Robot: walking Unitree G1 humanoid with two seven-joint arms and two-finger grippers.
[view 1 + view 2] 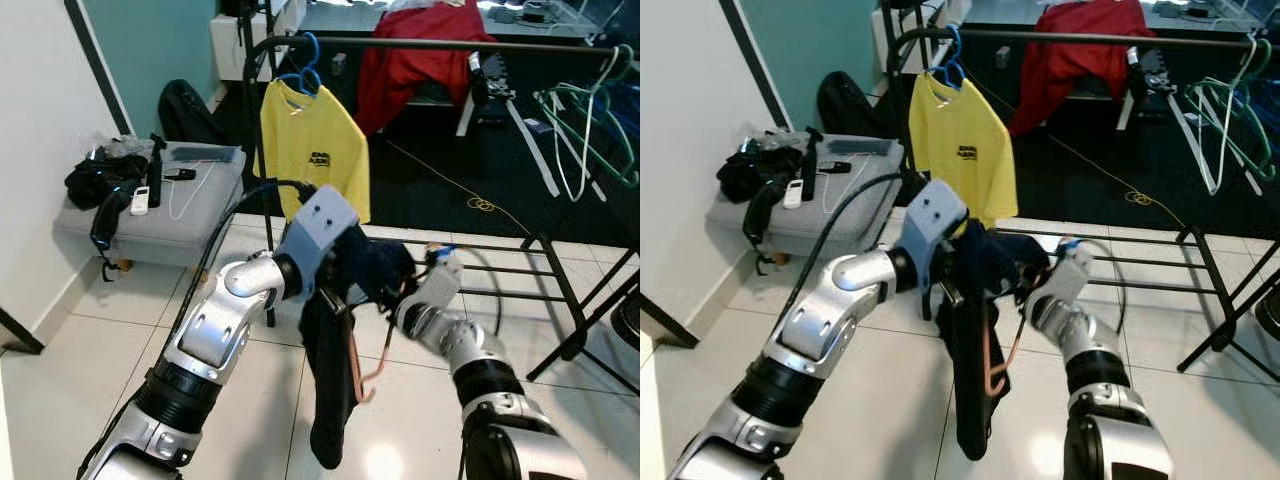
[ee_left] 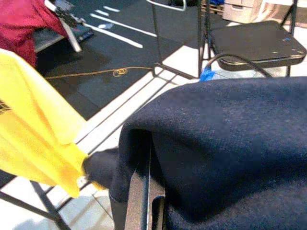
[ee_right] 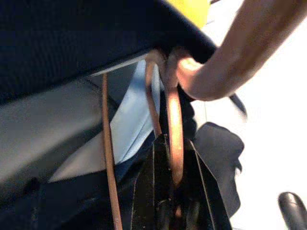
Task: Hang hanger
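Not hung yet. Left gripper (image 1: pixel 952 285) clenched on dark garment (image 1: pixel 975 340), right gripper (image 3: pixel 175 191) clamped on copper hanger (image 1: pixel 997 372); both low, near robot. Rail (image 1: pixel 420 44) far above, beside yellow shirt (image 1: pixel 315 145). Lift & hook remain.

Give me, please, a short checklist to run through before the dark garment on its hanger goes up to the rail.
1. Right hand has the orange hanger: ok, the wire runs between its fingers in the right wrist view.
2. Left hand supports the navy garment: ok, cloth is draped over its finger.
3. Garment seated squarely on the hanger: cannot tell, it hangs bunched and long on one side.
4. Free space on the rail: ok, bare bar between the yellow shirt and the green hangers.
5. Hook facing the rail: cannot tell.
6. Hanger at rail height: not ok, it is well below.
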